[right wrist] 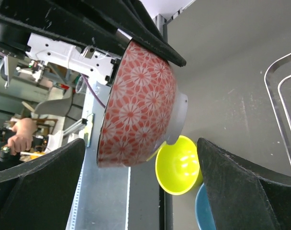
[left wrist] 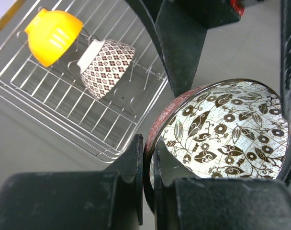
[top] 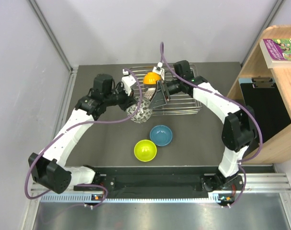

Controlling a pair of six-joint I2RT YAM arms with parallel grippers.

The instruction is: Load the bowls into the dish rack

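A: status on the bowl in hand?

B: left tool (left wrist: 148, 165) clenched on the rim of the pink bowl (left wrist: 231, 129), wall pinched between the jaws. Bowl is airborne and tipped on edge, over the middle of the surface (top: 193, 143), just off the near-left corner of the dish rack (top: 184, 103). right tool (top: 160, 97) is released, spread wide and straddling the bowl. I see no contact.

A: what's loaded?

B: orange bowl (left wrist: 52, 36) and mosaic bowl (left wrist: 107, 67) just beside it, both leaning on the wires. lime bowl (top: 145, 150) and blue bowl (top: 161, 135) sit on the surface, toward its near edge.

A: handover or direct place?

B: can't tell. Either way, keep it on edge, clear the rack's low side and drop into the free wires next to the mosaic bowl without nudging it. If right takes over, clamp before left lets go. A rim pinch on glaze will probably swing, so go slow.
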